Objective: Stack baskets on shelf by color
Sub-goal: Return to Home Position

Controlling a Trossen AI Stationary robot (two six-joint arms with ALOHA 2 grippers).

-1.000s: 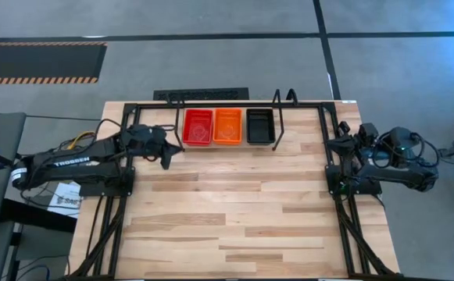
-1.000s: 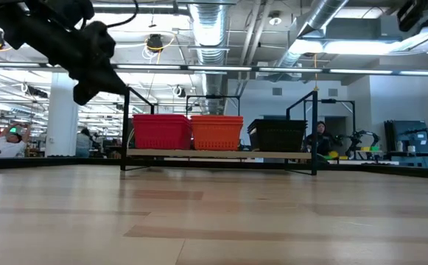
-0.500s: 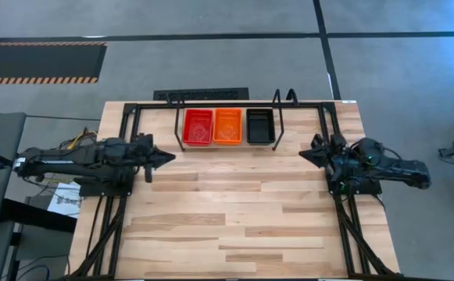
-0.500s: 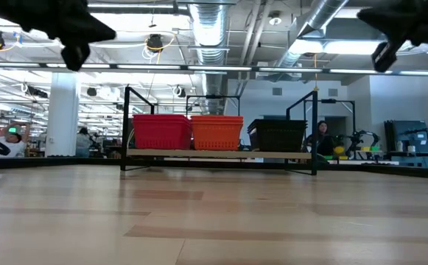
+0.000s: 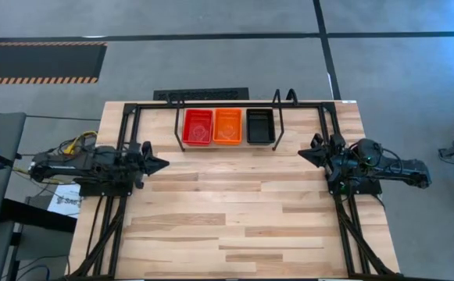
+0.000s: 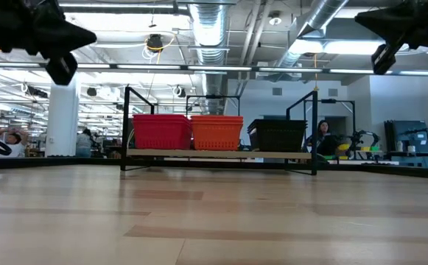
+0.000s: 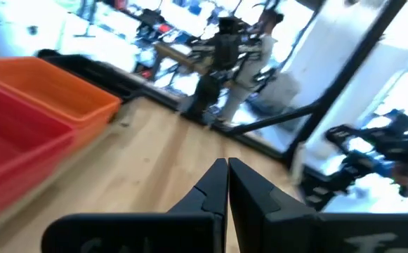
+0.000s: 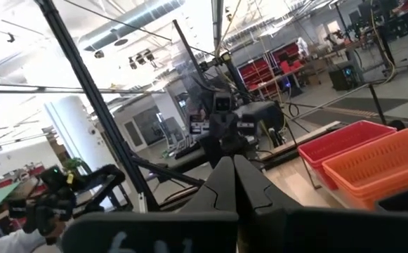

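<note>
Shelf (image 5: 277, 117) is sitting at the 12 o'clock edge of the counter (image 5: 234, 211), long side running 9 to 3 o'clock. All baskets are resting on its light board, grouped by colour.
- Red baskets (image 5: 198, 126) are sitting at the 9 o'clock end.
- Orange baskets (image 5: 227, 126) are sitting in the middle, touching the red.
- Black baskets (image 5: 260, 126) are sitting at the 3 o'clock end, a narrow gap parting them from the orange.
- Count in each pile: cannot tell.
- Low view is showing the three colours level along the board, with the frame's upright loops rising at both ends.

Left claw (image 5: 164, 165) is hovering at the counter's 9 o'clock side, pointing toward 3 o'clock, well apart from the shelf. The wrist view is showing its fingers (image 7: 214, 184) pressed together, gripping nothing.

Right claw (image 5: 301, 154) is hovering at the 3 o'clock side, pointing toward 9 o'clock, also well apart from the shelf. Its fingers (image 8: 221, 177) are meeting tip to tip and are holding nothing.

In the low view both arms are hanging high above the counter top, one in each upper corner.

A person (image 6: 320, 136) is sitting in the room beyond the shelf's black end.
</note>
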